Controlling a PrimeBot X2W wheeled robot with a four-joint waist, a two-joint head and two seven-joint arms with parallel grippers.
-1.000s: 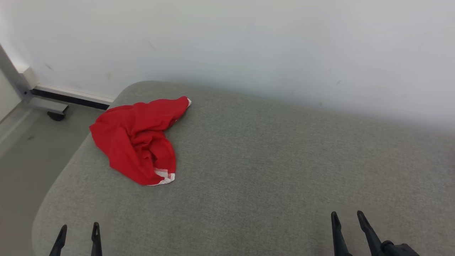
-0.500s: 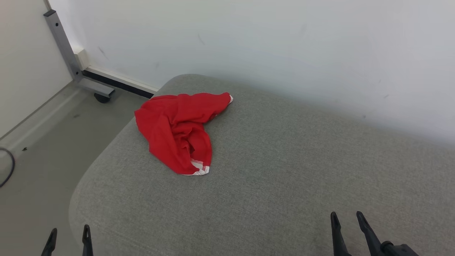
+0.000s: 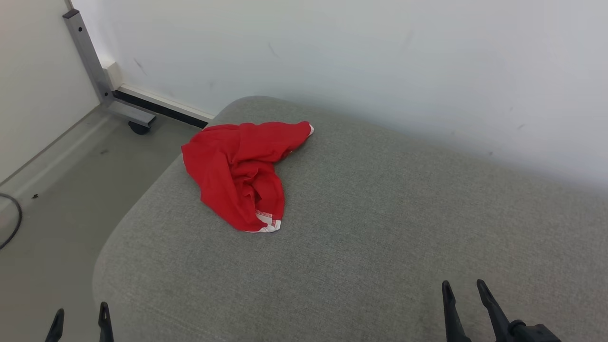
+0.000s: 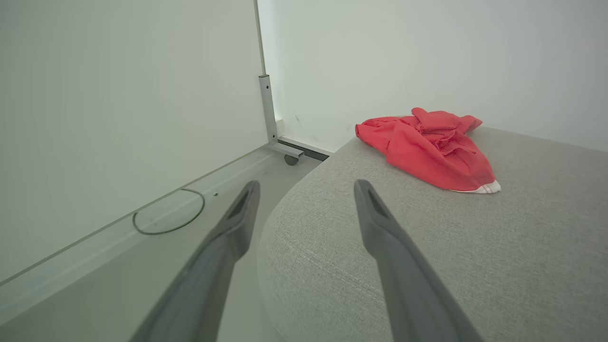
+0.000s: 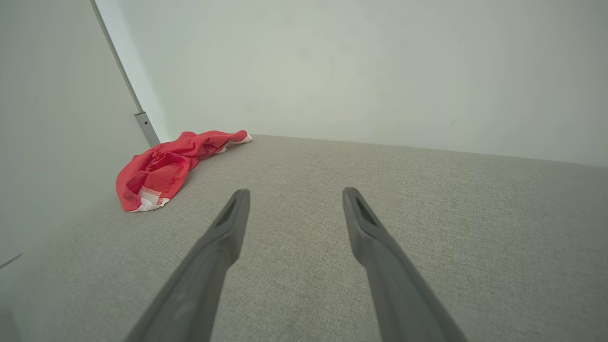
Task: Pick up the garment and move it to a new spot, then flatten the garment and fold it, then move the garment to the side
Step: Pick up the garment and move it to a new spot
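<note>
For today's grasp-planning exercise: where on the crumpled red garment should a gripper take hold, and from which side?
Likely the raised folds at the middle of the red garment, coming from above with the nearer left gripper. The ridges stand proud of the grey cushion, while the edges lie flat.

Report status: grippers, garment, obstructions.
Left gripper open, right gripper open, both empty. Crumpled red cloth garment lies untouched on grey fabric cushion. Nothing in the way.

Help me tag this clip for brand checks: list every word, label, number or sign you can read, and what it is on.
None can be read.
The white hem of the red garment carries red stitching, too small to tell if it is lettering.
The grey cushion and the wall bear no writing.
</note>
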